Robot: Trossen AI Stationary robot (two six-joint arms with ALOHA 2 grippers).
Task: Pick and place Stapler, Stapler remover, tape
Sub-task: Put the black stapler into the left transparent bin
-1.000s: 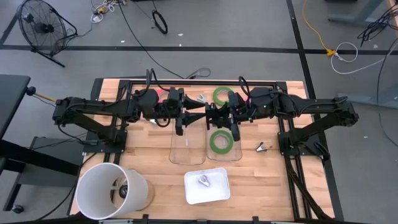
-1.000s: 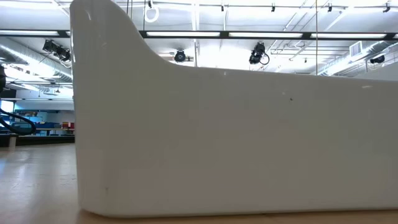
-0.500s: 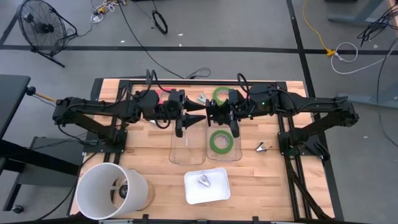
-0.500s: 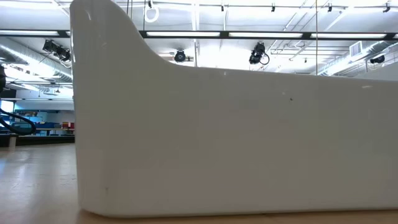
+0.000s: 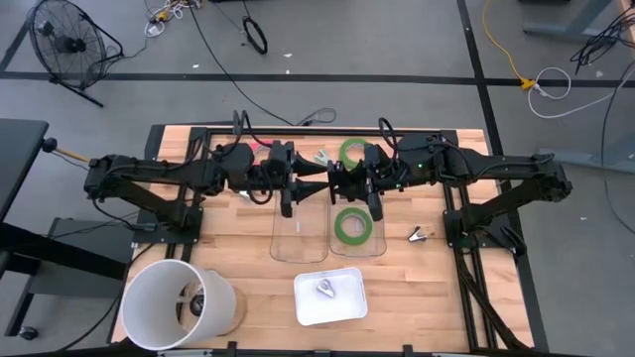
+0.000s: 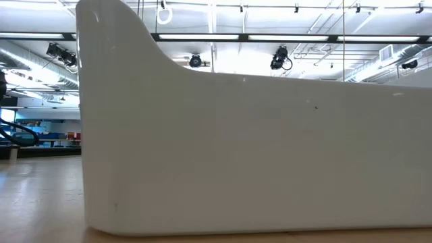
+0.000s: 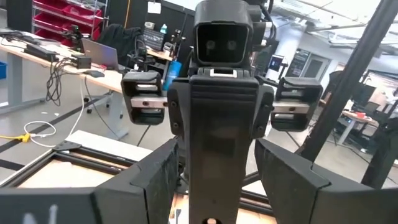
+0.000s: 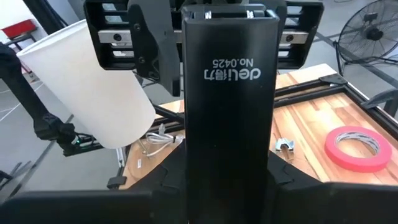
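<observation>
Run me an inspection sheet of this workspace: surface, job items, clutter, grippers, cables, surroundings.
Surface: wooden table, with two clear trays.
Job's things: stapler held in mid-air; one green tape in the right clear tray, another at the far edge, red tape on the wood; staple remover in the white tray, another on the wood.
Clutter: white bucket.
Grippers: right gripper shut on the stapler; left gripper at its other end.
Cables: loose on the floor.
Surroundings: floor fan.
</observation>
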